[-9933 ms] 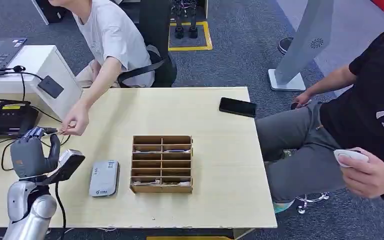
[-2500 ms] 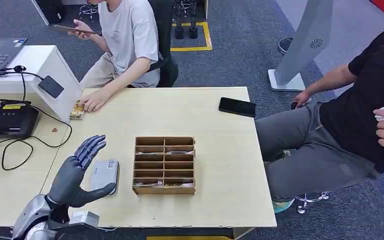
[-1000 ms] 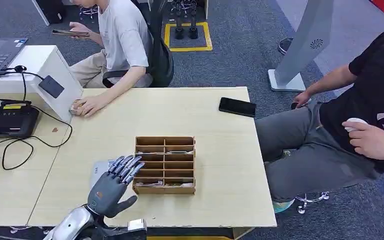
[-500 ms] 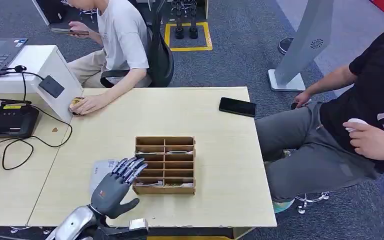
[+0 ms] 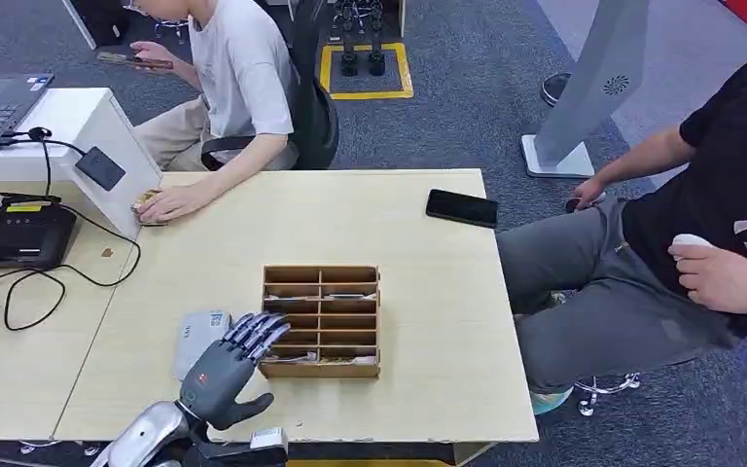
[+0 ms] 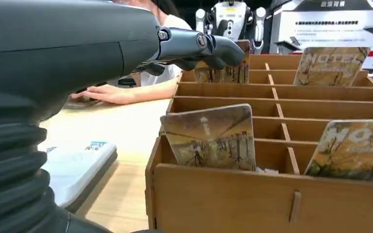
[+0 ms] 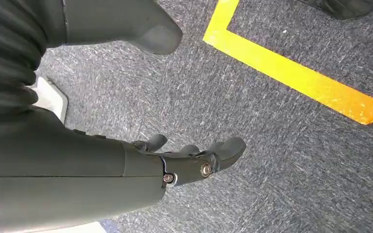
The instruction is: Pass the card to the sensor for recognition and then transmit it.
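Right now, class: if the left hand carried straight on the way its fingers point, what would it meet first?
Probably the wooden card rack: the left hand has its fingers at the rack's near-left corner; height is uncertain.

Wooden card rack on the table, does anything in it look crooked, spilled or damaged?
Nothing stands out. The wooden rack sits square on the table, undamaged. The cards lean back in their slots, none spilled. The left hand hovers at its near-left corner, holding nothing.

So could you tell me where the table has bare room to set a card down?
Bare wood lies between the organizer and the phone, and along the right edge. It is crowded on the left: left hand, reader, cables.
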You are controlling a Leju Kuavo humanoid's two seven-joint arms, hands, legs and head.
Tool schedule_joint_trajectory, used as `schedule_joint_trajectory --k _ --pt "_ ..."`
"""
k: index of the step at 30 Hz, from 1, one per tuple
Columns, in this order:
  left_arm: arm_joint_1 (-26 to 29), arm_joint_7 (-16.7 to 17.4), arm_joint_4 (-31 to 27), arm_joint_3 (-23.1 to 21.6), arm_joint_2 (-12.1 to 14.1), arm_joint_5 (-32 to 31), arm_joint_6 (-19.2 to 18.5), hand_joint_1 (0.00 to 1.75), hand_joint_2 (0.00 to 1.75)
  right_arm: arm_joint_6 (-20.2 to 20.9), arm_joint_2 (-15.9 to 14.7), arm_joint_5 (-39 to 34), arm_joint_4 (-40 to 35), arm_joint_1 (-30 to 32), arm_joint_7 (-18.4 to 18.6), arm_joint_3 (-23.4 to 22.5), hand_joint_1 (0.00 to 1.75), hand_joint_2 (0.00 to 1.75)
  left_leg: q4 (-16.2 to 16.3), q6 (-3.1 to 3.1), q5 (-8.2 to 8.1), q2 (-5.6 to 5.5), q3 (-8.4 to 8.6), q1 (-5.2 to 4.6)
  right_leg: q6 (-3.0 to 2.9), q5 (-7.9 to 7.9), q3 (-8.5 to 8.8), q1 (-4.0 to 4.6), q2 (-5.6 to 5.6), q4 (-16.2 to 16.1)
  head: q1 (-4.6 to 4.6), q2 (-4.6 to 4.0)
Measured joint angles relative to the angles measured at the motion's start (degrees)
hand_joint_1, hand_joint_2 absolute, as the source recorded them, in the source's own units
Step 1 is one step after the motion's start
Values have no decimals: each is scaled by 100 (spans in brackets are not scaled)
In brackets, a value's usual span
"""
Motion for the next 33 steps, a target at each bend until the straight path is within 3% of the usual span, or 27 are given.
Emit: schedule_joint_trajectory --k 1,23,27,33 --pt "1 2 0 0 0 0 -17 175 175 5 0 -2 0 -1 0 -13 0 175 0 0 0 0 0 0 0 0 0 0 0 0 0 0" --pt "36 -50 0 2 -13 186 -81 175 175 -4 11 107 0 -80 -66 -92 0 175 0 0 0 -1 2 0 0 0 3 0 -1 0 0 0" --pt "34 -288 -48 43 30 559 -94 175 175 -2 11 131 0 -82 -74 -99 0 175 0 0 1 -1 2 0 0 0 2 0 -1 0 0 0" --pt "-89 -771 -843 461 345 1424 -227 175 175 15 11 177 0 -79 -76 -129 0 175 0 -1 6 -2 2 2 0 0 0 1 -3 1 -2 0"
